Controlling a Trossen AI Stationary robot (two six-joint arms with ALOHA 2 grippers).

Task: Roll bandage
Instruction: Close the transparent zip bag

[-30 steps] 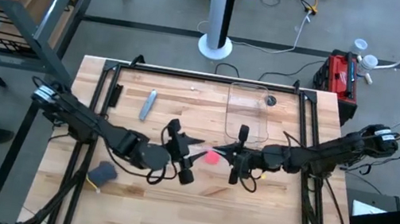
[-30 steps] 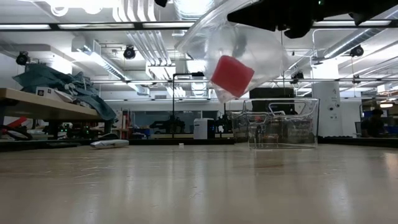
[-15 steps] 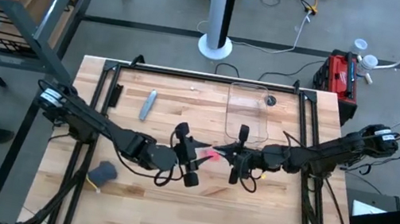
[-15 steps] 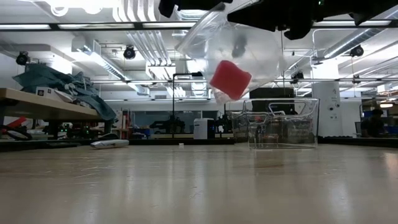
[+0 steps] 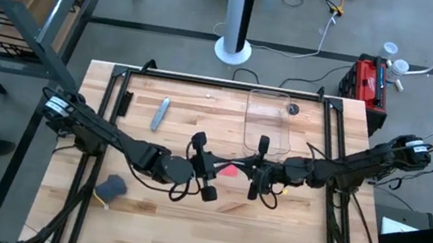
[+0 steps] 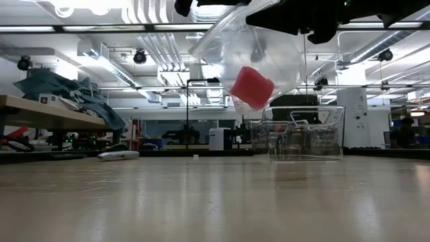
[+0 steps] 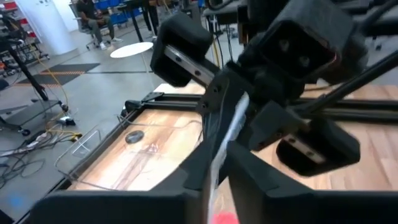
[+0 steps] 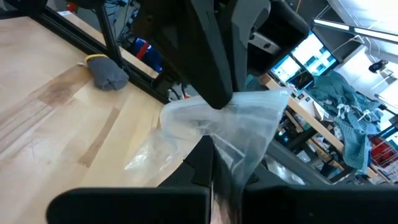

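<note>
The bandage (image 6: pixel 252 87) is a small pink roll inside a clear plastic bag (image 6: pixel 248 50). The bag hangs high above the table's middle, between my two grippers. In the high view the bandage (image 5: pixel 229 171) shows as a pink spot, with my left gripper (image 5: pixel 216 170) just left of it and my right gripper (image 5: pixel 250 174) just right of it. Both grippers are shut on the bag's upper part and face each other. My left gripper pinches the bag's upper edge (image 7: pixel 231 127) between its two fingers, coming about level from the table's left. The bag hangs below, clear of the table, with the bandage low inside it. My right gripper pinches the bag's gathered top (image 8: pixel 231 163) between its two fingers, coming level from the table's right. The plastic fans out beyond the fingers toward the left gripper, and the bag hangs clear of the table.
A clear plastic box (image 5: pixel 268 117) stands at the far side, right of the middle. A silver oblong thing (image 5: pixel 160 113) lies at the far left. A dark grey-blue lump (image 5: pixel 111 186) lies near the left edge. Bare wood lies under the bag and along the near side.
My left gripper has moved toward the table's right edge, up to the bag, and has taken hold of its upper edge. The bag has swayed a little, and the bandage inside has shifted slightly. My right gripper has kept still.
</note>
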